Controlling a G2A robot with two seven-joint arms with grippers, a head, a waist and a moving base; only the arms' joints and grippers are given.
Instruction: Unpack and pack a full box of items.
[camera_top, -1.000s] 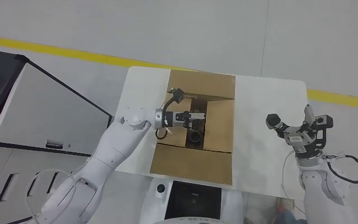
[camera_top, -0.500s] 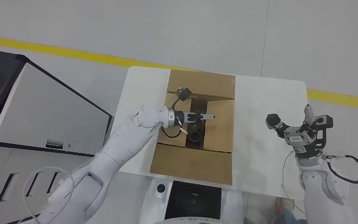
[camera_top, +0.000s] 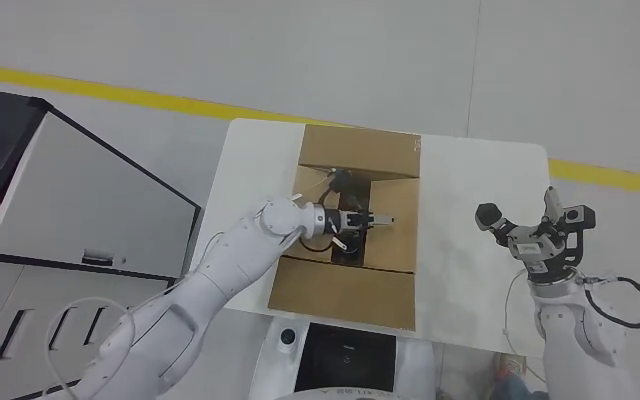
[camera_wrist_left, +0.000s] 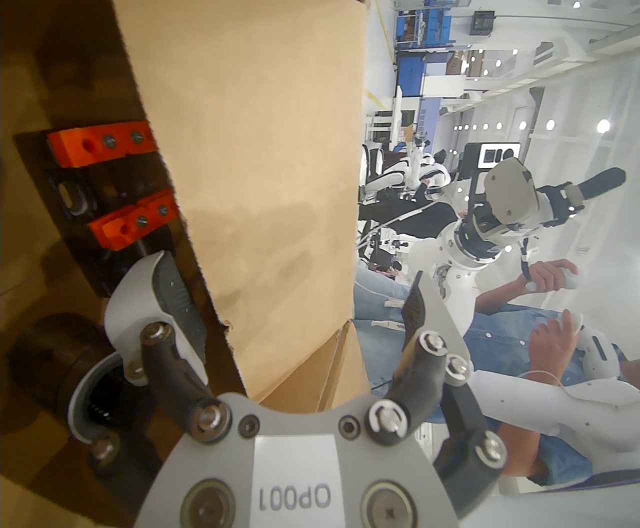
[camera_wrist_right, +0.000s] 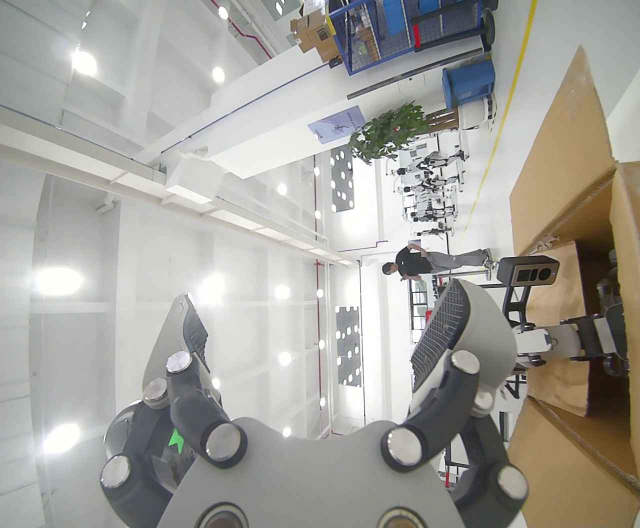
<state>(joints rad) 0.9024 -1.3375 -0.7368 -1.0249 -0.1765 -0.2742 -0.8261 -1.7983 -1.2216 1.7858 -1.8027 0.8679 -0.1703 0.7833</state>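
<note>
Box flap (camera_wrist_left: 260, 175) between wide-open left fingers (camera_wrist_left: 172, 295)

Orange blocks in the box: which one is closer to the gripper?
The orange block right next to the left gripper; the other orange block sits farther away, beyond it.

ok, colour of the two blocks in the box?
Orange. The blocks show best in the left wrist view.

A glossy white rounded arm (camera_top: 240, 250), black cable (camera_top: 322, 241) looped behind the left gripper (camera_wrist_left: 286, 277); grey plate (camera_wrist_left: 292, 420), silver screws (camera_wrist_left: 381, 421), black ribbed pads (camera_wrist_left: 170, 290).
</note>
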